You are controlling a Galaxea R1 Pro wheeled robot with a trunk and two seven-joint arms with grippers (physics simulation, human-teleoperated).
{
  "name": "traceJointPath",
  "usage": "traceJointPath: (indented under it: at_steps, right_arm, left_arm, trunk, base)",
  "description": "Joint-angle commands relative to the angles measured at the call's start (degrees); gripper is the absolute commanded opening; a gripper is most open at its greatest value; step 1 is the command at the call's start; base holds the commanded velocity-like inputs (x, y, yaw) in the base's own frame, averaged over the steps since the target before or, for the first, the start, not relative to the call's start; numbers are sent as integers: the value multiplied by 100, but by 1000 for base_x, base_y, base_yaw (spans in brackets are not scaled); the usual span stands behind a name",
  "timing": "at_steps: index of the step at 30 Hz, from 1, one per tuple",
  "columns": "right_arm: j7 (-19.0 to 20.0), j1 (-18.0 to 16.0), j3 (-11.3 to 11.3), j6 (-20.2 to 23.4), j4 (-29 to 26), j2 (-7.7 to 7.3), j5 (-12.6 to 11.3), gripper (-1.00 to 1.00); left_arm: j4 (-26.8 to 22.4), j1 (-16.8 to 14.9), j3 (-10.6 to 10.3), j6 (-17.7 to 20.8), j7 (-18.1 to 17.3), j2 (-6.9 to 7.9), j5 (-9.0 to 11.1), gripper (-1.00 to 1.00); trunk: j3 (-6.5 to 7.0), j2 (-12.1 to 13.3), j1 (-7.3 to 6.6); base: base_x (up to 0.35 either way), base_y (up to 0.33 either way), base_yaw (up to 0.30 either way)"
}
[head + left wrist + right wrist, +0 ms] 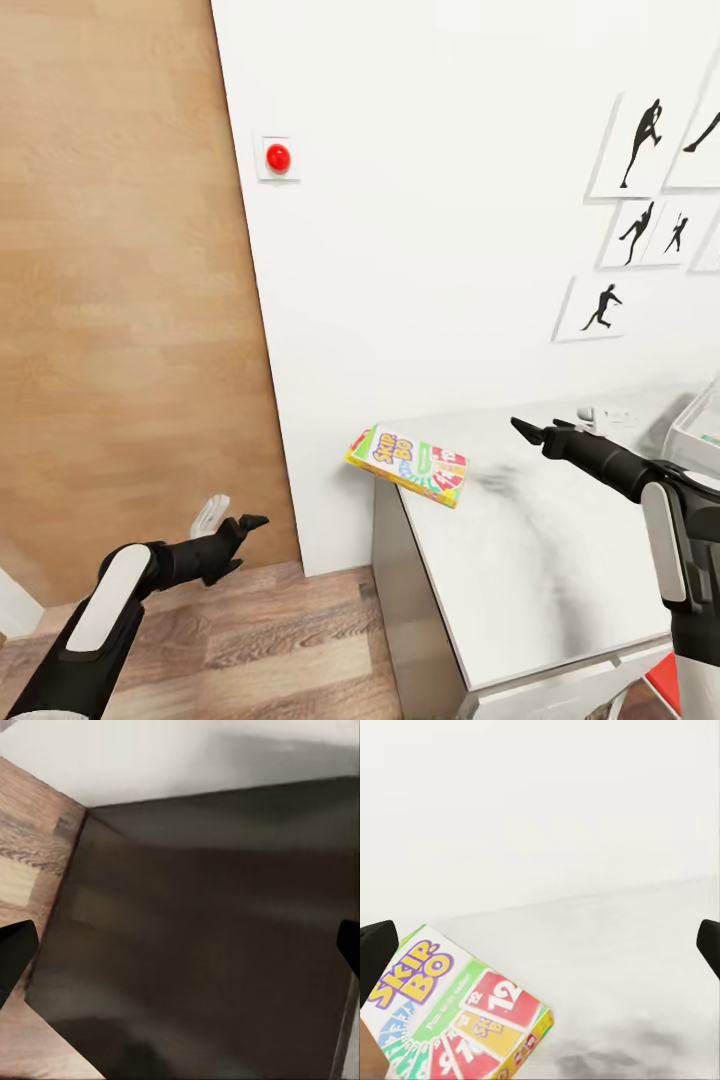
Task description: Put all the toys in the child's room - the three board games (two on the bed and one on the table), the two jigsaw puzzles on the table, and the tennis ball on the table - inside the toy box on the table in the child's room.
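Note:
A board game (410,465) with a yellow-edged box and a colourful "SKIP-BO" cover lies flat on the far left corner of the pale table (520,580), its end hanging over the edge. My right gripper (538,428) hovers open above the tabletop, to the right of the box and apart from it. In the right wrist view the board game (457,1012) lies ahead of the open right gripper (540,949). A corner of the light grey toy box (700,425) shows at the right edge. My left gripper (248,545) hangs open over the floor, left of the table, with nothing in it.
A white wall (450,200) with a red button (278,157) and black silhouette pictures (640,140) backs the table. A wooden panel (120,280) stands at the left above wood floor (250,640). The left wrist view faces a dark grey surface (210,945).

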Motion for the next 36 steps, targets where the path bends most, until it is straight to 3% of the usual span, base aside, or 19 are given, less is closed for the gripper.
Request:
traceJointPath:
  at_steps: [1, 4, 5, 6, 11, 12, 17, 19, 20, 21, 23, 26, 29, 36]
  right_arm:
    - [3, -6, -1, 46, -3, 1, -36, 100]
    - [4, -5, 11, 49, -5, 1, -34, 100]
    - [5, -4, 18, 50, -6, 1, -34, 100]
    - [5, -4, 22, 50, -6, 1, -34, 100]
    - [5, -4, 30, 50, -6, 1, -35, 100]
    - [5, -4, 32, 50, -8, 1, -34, 100]
    - [6, -4, 23, 46, -7, 1, -34, 100]
    - [6, -2, 21, 44, -7, 1, -34, 100]
    - [6, -2, 21, 44, -7, 1, -34, 100]
    - [6, -2, 22, 43, -7, 1, -34, 100]
    - [5, -2, 30, 41, -8, 1, -34, 100]
    - [2, 2, 32, 37, -7, 1, -34, 100]
    - [2, 2, 33, 36, -8, 1, -34, 100]
    - [-2, 5, 34, 40, -7, 1, -34, 100]
  left_arm:
    - [-1, -25, -59, -210, 53, -74, 45, 100]
    - [105, -74, -326, -1202, 50, -379, 36, 100]
    - [250, -99, -589, -1876, 43, -583, 20, 100]
    - [316, -114, -740, -2213, 14, -676, 16, 100]
    - [396, -131, -895, -2622, -166, -739, 54, 100]
    - [417, -123, -901, -2708, -402, -678, 65, 100]
    - [401, -96, -898, -2690, -776, -429, 101, 100]
    - [387, -85, -830, -2483, -890, -251, 159, 100]
    - [387, -85, -830, -2483, -890, -251, 159, 100]
    - [387, -85, -780, -2362, -918, -191, 217, 100]
    - [407, -96, -540, -1558, -1006, 37, 542, 100]
    - [431, -138, -458, -1150, -1017, 119, 648, 100]
    - [459, -201, -437, -989, -1008, 145, 674, 100]
    - [672, -329, -474, -882, -962, 159, 603, 100]
  trunk:
    - [-6, -3, 0]
    - [-6, -3, 0]
    - [-6, -3, 0]
    - [-6, -3, 0]
    - [-6, -3, 0]
    - [-6, -3, 0]
    - [-6, -3, 0]
    - [-6, -3, 0]
    - [-6, -3, 0]
    - [-6, -3, 0]
    - [-6, -3, 0]
    - [-6, -3, 0]
    - [-6, -3, 0]
    - [-6, -3, 0]
  base:
    - [0, 23, -291]
    - [0, 13, -292]
    - [0, 5, -292]
    - [0, 3, -292]
    - [0, 2, -293]
    - [0, 1, -293]
    - [0, 0, -248]
    - [0, 0, -103]
    - [0, 0, -91]
    - [0, 0, -73]
    - [0, 97, -49]
    - [0, 237, -134]
    - [0, 307, -238]
    - [0, 278, -279]
